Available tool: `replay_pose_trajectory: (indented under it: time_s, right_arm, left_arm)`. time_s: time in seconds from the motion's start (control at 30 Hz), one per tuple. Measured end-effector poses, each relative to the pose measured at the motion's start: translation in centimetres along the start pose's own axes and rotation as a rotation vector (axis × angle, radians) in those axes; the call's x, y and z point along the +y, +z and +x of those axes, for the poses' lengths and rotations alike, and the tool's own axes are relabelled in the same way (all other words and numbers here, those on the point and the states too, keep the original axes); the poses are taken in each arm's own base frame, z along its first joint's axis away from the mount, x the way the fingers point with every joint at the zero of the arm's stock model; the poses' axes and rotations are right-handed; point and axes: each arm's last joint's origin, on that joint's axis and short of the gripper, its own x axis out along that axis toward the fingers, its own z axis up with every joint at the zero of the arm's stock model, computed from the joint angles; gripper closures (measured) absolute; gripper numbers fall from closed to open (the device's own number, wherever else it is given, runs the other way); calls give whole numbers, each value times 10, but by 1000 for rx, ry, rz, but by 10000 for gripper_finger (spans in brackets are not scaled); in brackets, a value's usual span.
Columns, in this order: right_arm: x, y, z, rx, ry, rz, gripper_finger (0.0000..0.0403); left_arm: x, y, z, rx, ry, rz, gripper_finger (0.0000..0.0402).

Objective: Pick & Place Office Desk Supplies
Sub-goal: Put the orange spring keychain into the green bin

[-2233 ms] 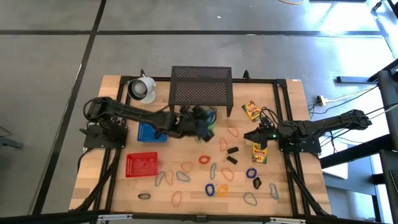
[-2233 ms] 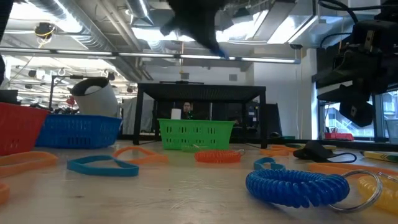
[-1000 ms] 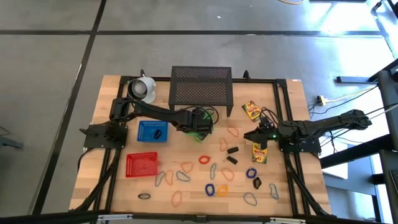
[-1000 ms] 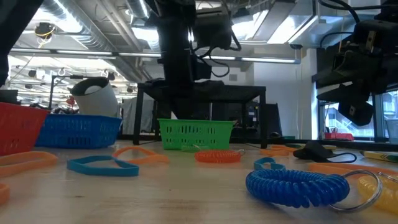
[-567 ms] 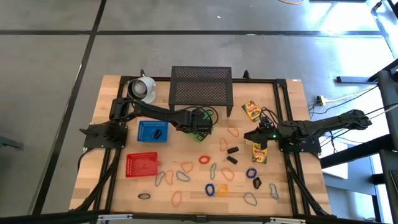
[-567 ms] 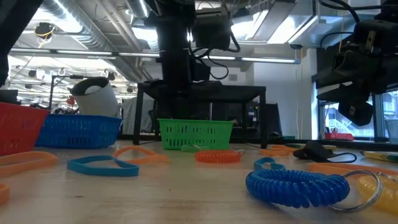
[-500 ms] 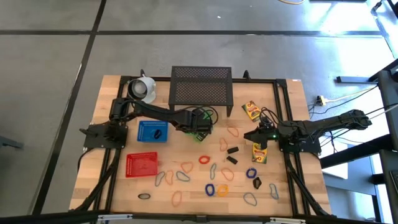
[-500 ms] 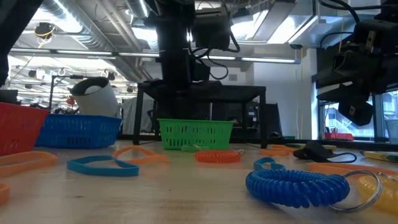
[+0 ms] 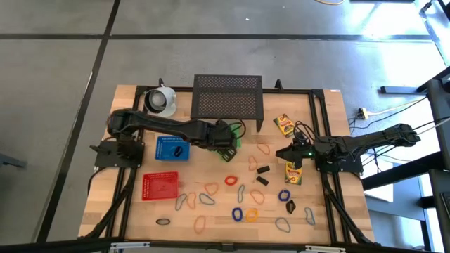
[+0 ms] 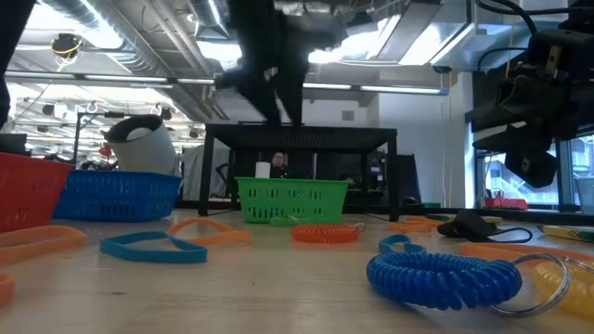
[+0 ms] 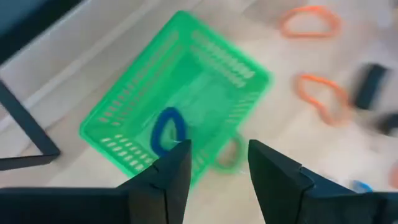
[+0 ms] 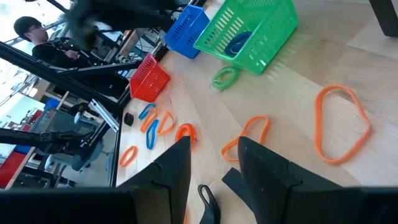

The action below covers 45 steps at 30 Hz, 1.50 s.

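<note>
My left gripper (image 9: 226,138) hangs open above the green basket (image 11: 180,106), with nothing between its fingers (image 11: 214,163). A blue loop (image 11: 166,129) lies inside the basket on its floor. A green coil (image 11: 230,152) lies on the table against the basket's near side. Coloured loops (image 9: 239,193), black clips (image 9: 262,169) and two yellow crayon boxes (image 9: 284,124) (image 9: 292,172) lie loose on the table's right and near parts. My right gripper (image 9: 292,153) waits open at the right, low over the table, beside the nearer crayon box.
A black mesh stand (image 9: 227,98) stands just behind the green basket, with a white cup-like object (image 9: 162,100) to its left. A blue basket (image 9: 172,149) and a red basket (image 9: 160,186) sit on the left. A blue coil (image 10: 441,278) lies near the front edge.
My left gripper has risen from down in the green basket to well above it and drawn back a little toward the table's left edge. The basket has stayed in place.
</note>
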Motion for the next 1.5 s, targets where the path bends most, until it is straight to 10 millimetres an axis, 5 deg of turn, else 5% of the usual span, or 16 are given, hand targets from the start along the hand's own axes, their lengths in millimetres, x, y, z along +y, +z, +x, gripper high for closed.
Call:
replay_pose_trajectory:
  time_s: [0.23,0.57,0.83,1.23,1.5]
  right_arm:
    - [0,0,0,0,0,0,266]
    - [0,0,0,-2,-2,0,266]
    - [0,0,0,-2,-1,0,266]
    - [0,0,0,-2,-2,0,266]
    - [0,0,0,-2,-2,0,266]
  left_arm:
    - [-29,-33,-34,-25,-127,108,249]
    - [-80,-93,-25,-70,-229,128,248]
    - [-115,-117,15,-93,-322,131,248]
    - [-109,-129,85,-47,-143,508,248]
    - [-105,-123,93,-6,-150,505,249]
